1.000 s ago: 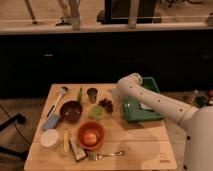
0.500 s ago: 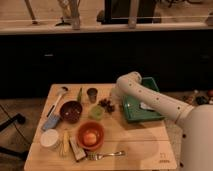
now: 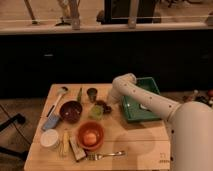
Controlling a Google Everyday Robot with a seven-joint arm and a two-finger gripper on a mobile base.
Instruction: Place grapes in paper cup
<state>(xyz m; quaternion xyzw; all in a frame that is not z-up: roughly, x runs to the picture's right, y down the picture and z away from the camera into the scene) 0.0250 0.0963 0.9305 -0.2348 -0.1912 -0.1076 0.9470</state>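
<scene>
The grapes (image 3: 103, 106), a small dark reddish bunch, lie on the wooden table (image 3: 140, 142) near its middle. The paper cup (image 3: 92, 93), small and dark-looking, stands upright just behind and to the left of them. My white arm (image 3: 150, 102) reaches in from the lower right and bends down at its end. The gripper (image 3: 109, 100) is at the grapes' right side, close above them. Whether it touches them is hidden by the arm.
A green tray (image 3: 141, 111) lies under the arm on the right. A small green object (image 3: 96, 113), a dark red bowl (image 3: 70, 111), an orange bowl holding an orange fruit (image 3: 90, 135), a fork (image 3: 107, 154), a white cup (image 3: 50, 139) and utensils sit left and in front.
The arm's end has shifted slightly left and down toward the grapes. The grapes have shifted slightly left, and the cup has not moved.
</scene>
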